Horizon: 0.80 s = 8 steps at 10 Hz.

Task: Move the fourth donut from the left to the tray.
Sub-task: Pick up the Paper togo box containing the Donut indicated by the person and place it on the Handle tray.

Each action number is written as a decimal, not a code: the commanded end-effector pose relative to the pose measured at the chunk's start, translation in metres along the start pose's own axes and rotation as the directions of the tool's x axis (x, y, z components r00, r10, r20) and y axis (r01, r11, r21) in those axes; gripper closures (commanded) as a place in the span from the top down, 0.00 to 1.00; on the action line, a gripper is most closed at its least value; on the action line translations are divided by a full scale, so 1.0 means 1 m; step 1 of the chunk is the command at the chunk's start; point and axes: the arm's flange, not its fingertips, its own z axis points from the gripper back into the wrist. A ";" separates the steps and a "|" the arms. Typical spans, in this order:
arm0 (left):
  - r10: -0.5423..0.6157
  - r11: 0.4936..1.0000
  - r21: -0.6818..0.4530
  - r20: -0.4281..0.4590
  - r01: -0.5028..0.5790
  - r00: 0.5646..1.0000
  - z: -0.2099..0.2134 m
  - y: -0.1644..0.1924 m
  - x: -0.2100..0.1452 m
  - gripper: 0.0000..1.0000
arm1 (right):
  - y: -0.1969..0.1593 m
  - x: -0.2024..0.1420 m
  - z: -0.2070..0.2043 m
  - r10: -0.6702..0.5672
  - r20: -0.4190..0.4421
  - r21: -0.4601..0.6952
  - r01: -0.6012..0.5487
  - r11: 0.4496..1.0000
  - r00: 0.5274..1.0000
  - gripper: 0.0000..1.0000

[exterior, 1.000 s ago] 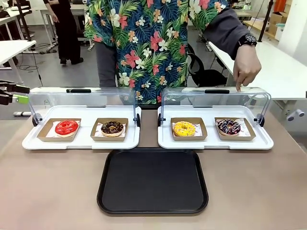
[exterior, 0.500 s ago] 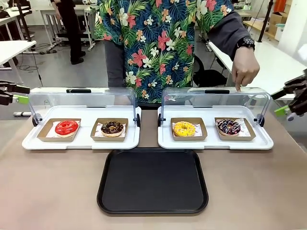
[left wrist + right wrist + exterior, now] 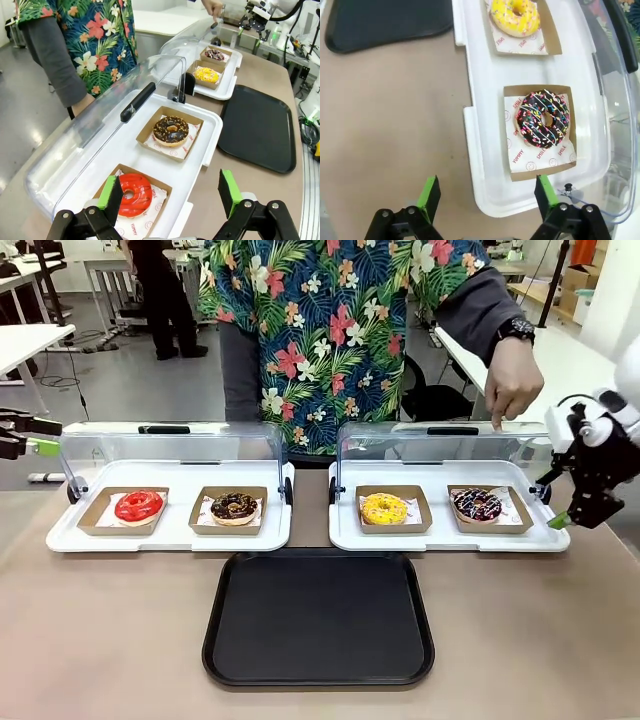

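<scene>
The table (image 3: 100, 640) has bare surface along its near edge and at both ends. The black tray (image 3: 318, 618) lies centred near the robot, its raised rim just short of the two white display trays and nothing on it. The right display tray (image 3: 450, 539) carries two cardboard holders; its clear lid (image 3: 440, 448) stands raised at the far side, leaving the near side open. The fourth donut (image 3: 477, 504) sits in the holder (image 3: 520, 521) at that tray's right end, with white tray floor showing on all sides.

The right gripper (image 3: 486, 195) hangs just beyond the tray's right end, above the table, tilted down toward the donut, jaws wide and empty. The left gripper (image 3: 170, 192) hovers off the left display tray's (image 3: 170, 538) outer end, jaws wide and empty. A person's hand (image 3: 512, 380) rests a fingertip on the raised lid above the donut.
</scene>
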 end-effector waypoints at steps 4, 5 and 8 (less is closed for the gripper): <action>0.000 1.000 0.004 0.002 0.000 1.000 0.000 -0.003 0.002 1.00 | -0.003 0.000 0.008 -0.015 0.023 0.026 0.014 1.000 1.000 1.00; 0.000 1.000 0.004 0.002 0.000 1.000 0.000 -0.003 0.002 1.00 | -0.003 0.000 0.008 -0.015 0.023 0.026 0.014 1.000 1.000 1.00; 0.000 1.000 0.004 0.002 0.000 1.000 0.000 -0.003 0.002 1.00 | -0.017 0.008 -0.020 0.048 -0.061 0.017 -0.047 0.999 0.997 1.00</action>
